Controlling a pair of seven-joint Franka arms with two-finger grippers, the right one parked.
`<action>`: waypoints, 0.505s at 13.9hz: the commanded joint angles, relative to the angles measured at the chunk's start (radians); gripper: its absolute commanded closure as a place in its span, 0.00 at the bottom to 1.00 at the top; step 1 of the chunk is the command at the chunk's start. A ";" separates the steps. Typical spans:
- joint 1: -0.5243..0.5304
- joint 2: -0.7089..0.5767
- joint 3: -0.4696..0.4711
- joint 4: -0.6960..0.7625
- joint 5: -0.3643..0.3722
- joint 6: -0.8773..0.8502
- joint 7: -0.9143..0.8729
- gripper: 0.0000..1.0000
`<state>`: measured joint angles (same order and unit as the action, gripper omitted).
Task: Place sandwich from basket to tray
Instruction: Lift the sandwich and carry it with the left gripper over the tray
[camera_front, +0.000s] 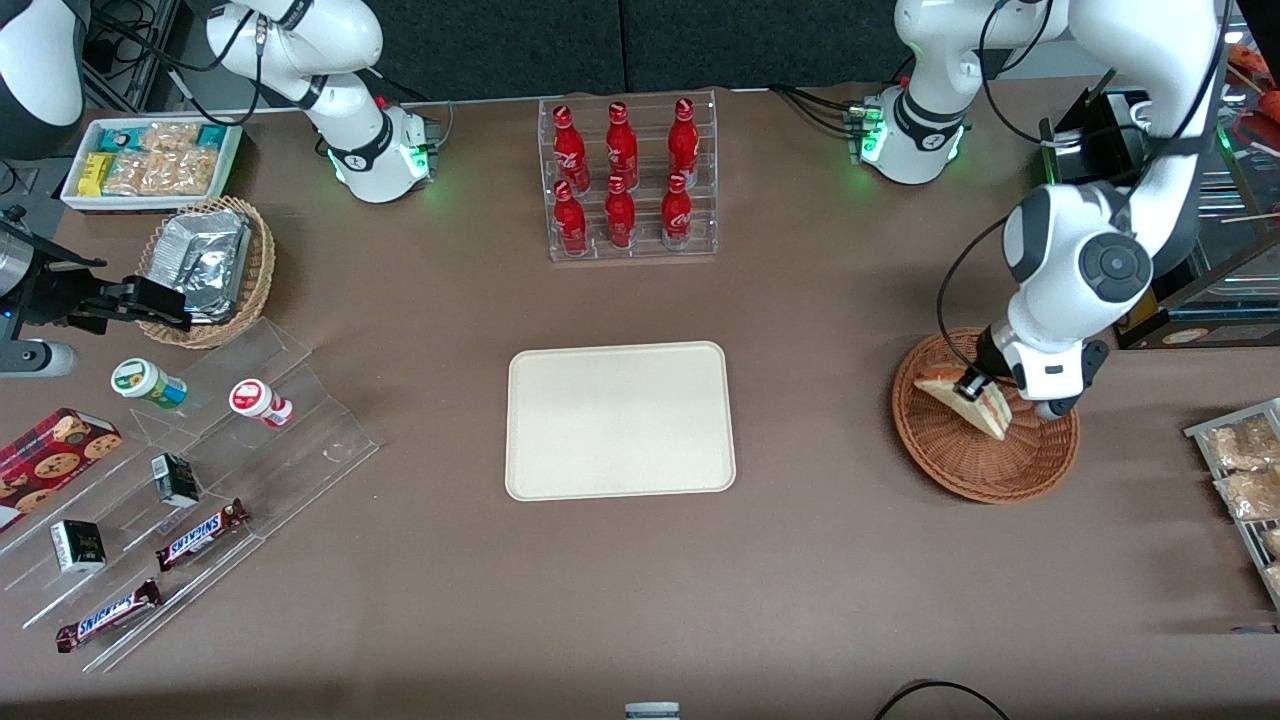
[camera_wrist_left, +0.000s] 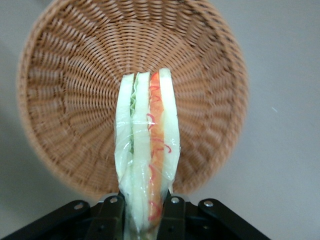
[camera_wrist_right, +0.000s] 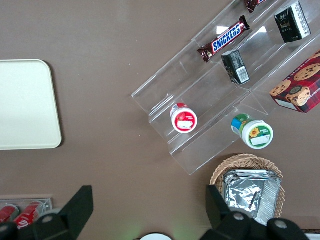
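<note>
Claw pinches plastic-wrapped sandwich, orange & green layers showing, above basket.

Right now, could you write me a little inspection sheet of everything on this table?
Surface: brown table.
Job's things: sandwich held above the basket; tray bare.
Clutter: cola bottles in a clear rack, snack box, foil packets in a tan basket, Snickers bars, small cups and cartons on a clear stand, bagged snacks.
Grippers: gripper shut on the sandwich, over the basket.
Cables: black cable at the table's near edge.
Surroundings: dark backdrop.
</note>
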<state>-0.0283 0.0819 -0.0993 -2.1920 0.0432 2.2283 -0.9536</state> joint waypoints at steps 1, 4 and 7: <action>-0.005 -0.010 -0.080 0.150 0.053 -0.191 -0.016 0.80; -0.015 0.027 -0.184 0.216 0.073 -0.228 -0.008 0.80; -0.102 0.116 -0.229 0.311 0.075 -0.227 -0.013 0.80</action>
<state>-0.0710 0.1096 -0.3155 -1.9763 0.0972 2.0221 -0.9550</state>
